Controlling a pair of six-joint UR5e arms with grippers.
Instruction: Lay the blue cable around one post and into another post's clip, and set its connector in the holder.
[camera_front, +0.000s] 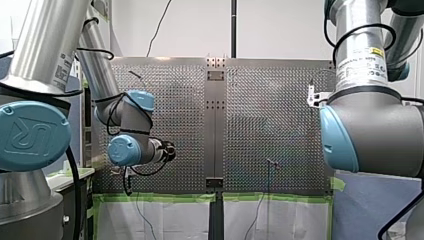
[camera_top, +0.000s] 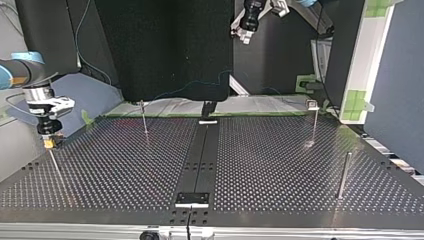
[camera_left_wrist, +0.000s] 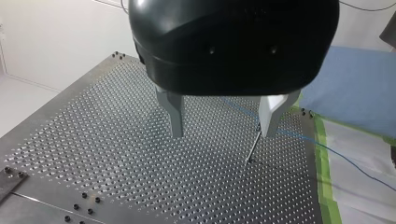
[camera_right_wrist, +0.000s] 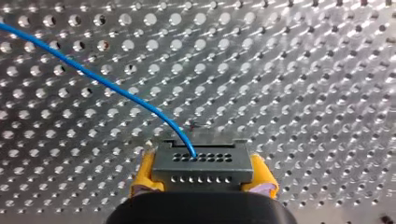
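Front view: my left arm (camera_front: 132, 147) reaches over the left half of the perforated table (camera_front: 260, 110), and my right arm (camera_front: 370, 130) fills the right edge. A thin post (camera_front: 271, 163) stands low in the view, right of the centre strip (camera_front: 215, 125). Neither tool's fingers can be read here.

Top view: my right gripper (camera_top: 49, 142) sits low at the view's left, just above the tip of a slim post (camera_top: 54, 162) by the table's edge. Yellow shows at its tips, but what they hold is too small to tell. My left gripper (camera_top: 243, 36) hangs high above the table at the top of the view. A post with a clip (camera_top: 313, 122) stands at the right, and a thicker post (camera_top: 343, 175) stands nearer the camera.

Left wrist view: my left gripper's two pale fingers (camera_left_wrist: 173, 114) stand apart with nothing between them. Beyond them the blue cable (camera_left_wrist: 299, 140) runs across the table just beside the thin post and over the green tape (camera_left_wrist: 322, 177); I cannot tell whether cable and post touch.

Right wrist view: the yellow pads (camera_right_wrist: 147, 170) are clamped on the dark grey connector (camera_right_wrist: 203, 165), held over the perforated plate. The cable leaves the connector's upper row of holes and arcs away across the table
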